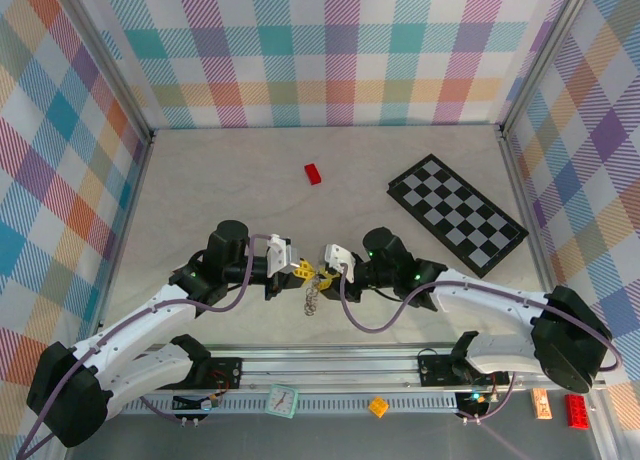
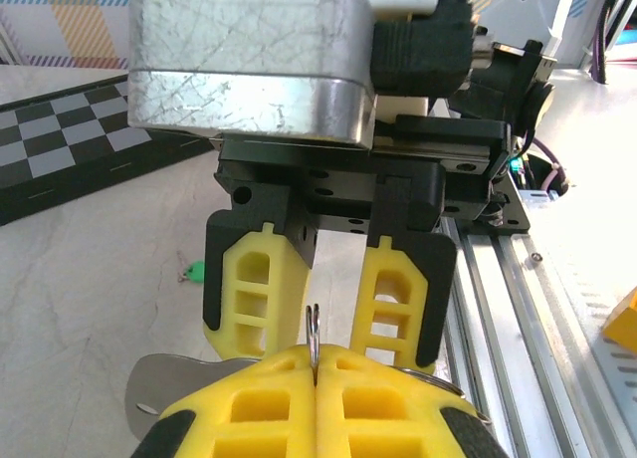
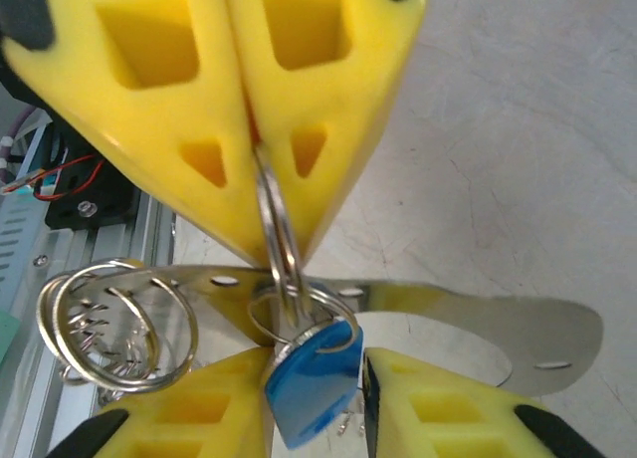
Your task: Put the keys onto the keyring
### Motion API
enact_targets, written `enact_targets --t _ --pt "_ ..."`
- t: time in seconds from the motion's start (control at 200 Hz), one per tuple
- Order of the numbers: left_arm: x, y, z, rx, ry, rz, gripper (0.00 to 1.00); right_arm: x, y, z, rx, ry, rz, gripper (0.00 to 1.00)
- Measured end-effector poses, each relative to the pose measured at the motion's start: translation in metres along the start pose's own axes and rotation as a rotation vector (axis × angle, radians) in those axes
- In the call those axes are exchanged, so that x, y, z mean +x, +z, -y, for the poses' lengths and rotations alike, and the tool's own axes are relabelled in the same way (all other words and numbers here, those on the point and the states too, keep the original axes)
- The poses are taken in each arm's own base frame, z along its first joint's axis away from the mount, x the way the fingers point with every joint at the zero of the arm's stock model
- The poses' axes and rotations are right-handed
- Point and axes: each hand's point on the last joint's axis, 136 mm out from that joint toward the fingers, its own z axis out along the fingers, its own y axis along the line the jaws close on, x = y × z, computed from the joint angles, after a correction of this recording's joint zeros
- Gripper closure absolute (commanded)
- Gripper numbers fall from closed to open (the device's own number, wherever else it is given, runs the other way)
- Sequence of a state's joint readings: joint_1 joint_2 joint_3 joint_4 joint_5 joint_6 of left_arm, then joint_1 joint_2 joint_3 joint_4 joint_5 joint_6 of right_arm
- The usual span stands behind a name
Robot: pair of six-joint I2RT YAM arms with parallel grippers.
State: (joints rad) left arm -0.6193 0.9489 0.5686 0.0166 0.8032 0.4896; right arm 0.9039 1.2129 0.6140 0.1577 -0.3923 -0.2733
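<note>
The keyring (image 3: 271, 219) stands edge-on, a thin double wire pinched by my left gripper (image 2: 315, 363), which is shut on it. Seen from above, the left gripper (image 1: 300, 271) and right gripper (image 1: 325, 268) meet tip to tip above the near middle of the table. The blue key (image 3: 314, 383) hangs by a small ring (image 3: 299, 309) looped round the keyring's wire. My right gripper (image 3: 317, 358) is closing on the blue head, one finger on each side. The right fingers (image 2: 254, 289) face the keyring's edge (image 2: 313, 329). The green key (image 2: 196, 272) lies on the table behind.
A bunch of loose rings and chain (image 3: 109, 324) dangles under the grippers (image 1: 312, 302). A silvery metal strip (image 3: 518, 334) lies under the keyring. The chequered board (image 1: 457, 213) sits at the back right, a red brick (image 1: 314, 173) at the back middle. The aluminium rail (image 1: 330, 365) runs along the near edge.
</note>
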Motion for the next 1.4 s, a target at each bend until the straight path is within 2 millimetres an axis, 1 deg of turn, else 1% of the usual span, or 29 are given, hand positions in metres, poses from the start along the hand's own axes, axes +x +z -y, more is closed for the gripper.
enact_targets --t 0.285,0.52,0.56,0.66,0.775,1.035,1.4 --pt "-0.003 0.0 -0.001 -0.004 0.007 0.009 1.0 0.004 0.001 0.003 0.039 -0.029 0.035 0.83" --pt "-0.003 0.0 -0.001 -0.004 0.007 0.009 1.0 -0.007 -0.006 0.005 0.065 -0.055 0.083 0.81" --pt "-0.003 0.0 -0.001 -0.004 0.007 0.01 1.0 -0.008 -0.006 0.005 0.067 -0.058 0.087 0.84" --pt "-0.002 0.001 -0.002 -0.004 0.004 0.01 1.0 -0.01 -0.007 0.006 0.072 -0.064 0.093 0.94" --pt "-0.002 0.001 -0.002 -0.003 0.002 0.009 1.0 -0.01 -0.007 0.006 0.075 -0.068 0.092 1.0" --pt "-0.002 0.001 -0.002 -0.003 0.002 0.009 1.0 -0.014 -0.017 0.006 0.103 -0.103 0.086 1.0" --pt "0.0 0.001 -0.002 -0.002 0.0 0.002 1.0 -0.028 -0.027 0.006 0.113 -0.141 0.08 1.0"
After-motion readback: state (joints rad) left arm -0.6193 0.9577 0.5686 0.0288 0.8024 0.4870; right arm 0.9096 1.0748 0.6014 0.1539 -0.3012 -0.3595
